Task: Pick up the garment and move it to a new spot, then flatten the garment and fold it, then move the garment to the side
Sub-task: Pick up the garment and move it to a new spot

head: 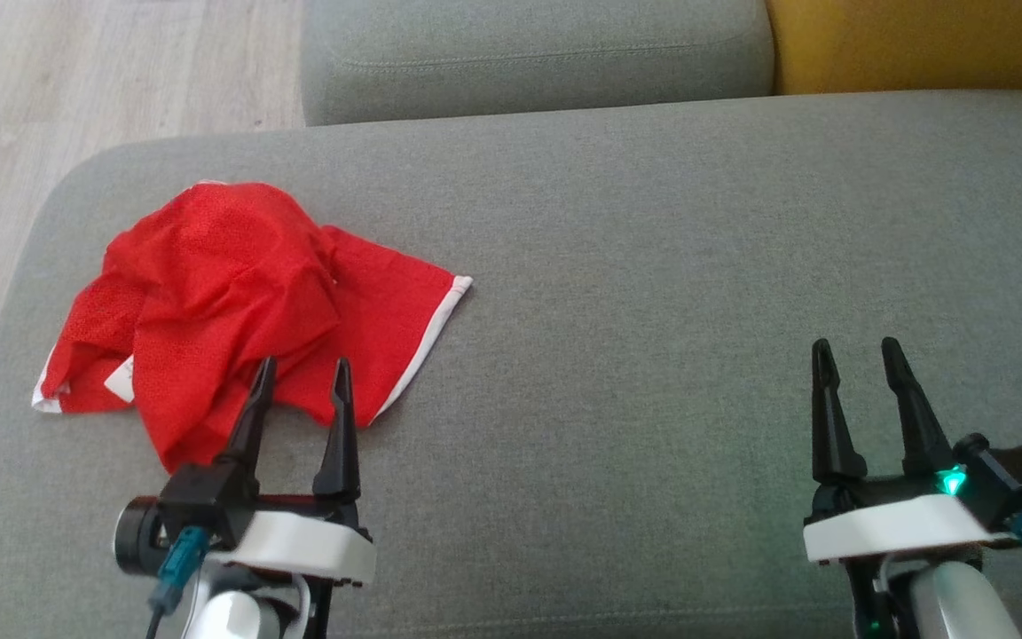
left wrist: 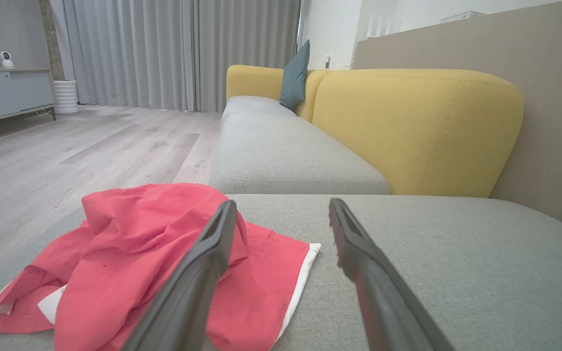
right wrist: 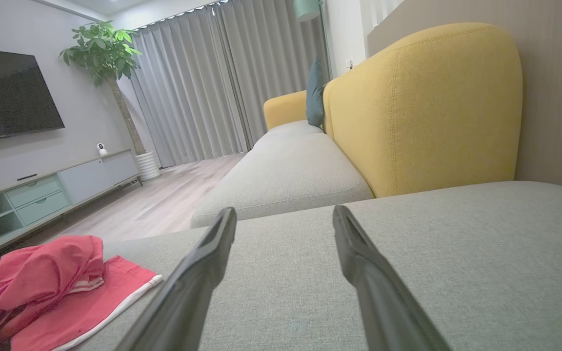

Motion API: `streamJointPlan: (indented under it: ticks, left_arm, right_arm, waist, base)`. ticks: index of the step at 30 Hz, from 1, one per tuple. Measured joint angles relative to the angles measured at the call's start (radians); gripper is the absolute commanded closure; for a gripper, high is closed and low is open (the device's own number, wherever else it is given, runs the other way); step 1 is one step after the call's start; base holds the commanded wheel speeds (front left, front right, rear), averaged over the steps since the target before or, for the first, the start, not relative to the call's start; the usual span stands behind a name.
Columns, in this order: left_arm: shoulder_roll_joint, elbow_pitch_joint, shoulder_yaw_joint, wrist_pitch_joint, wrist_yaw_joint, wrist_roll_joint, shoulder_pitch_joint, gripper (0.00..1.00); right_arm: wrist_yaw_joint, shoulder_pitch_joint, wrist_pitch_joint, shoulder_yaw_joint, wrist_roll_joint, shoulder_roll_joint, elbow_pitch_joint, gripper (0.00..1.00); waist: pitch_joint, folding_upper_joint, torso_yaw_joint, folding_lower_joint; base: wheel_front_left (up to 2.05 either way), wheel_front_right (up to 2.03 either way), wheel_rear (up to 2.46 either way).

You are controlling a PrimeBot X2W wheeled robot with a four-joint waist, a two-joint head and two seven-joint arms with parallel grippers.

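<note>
The jaws of both grippers are spread wide, with nothing held between them. The left gripper (head: 303, 361) is at the near edge of the red garment (head: 227, 275), fingertips over its hem; whether they touch the cloth I cannot tell. The right gripper (head: 856, 343) is well apart, far to the garment's right. The garment lies crumpled, white trim showing, on the grey seat cushion (head: 653, 266), and bare grey fabric stretches to its right. Beyond the garment is a second grey cushion (head: 529, 53), further right a yellow backrest (head: 910, 44), and to the left a pale wooden floor (head: 76, 80).
</note>
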Motion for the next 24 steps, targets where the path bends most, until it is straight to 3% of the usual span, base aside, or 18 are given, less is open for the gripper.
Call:
streamJointPlan:
  ticks: [13, 24]
  left_arm:
    - [0.0, 0.0, 0.001, 0.0, 0.01, 0.0, 0.0, 0.0]
    - [0.0, 0.002, 0.016, 0.0, 0.026, 0.0, 0.001, 0.0]
  right_arm:
    - [0.0, 0.0, 0.0, 0.008, 0.0, 0.0, 0.006, 0.0]
    - [0.0, 0.021, 0.0, 0.04, 0.0, 0.0, 0.006, 0.0]
  waist:
    - [-0.002, 0.0, 0.04, 0.0]
    - [-0.014, 0.0, 0.173, 0.0]
  base:
    - [0.0, 0.0, 0.0]
    - [0.0, 0.0, 0.0]
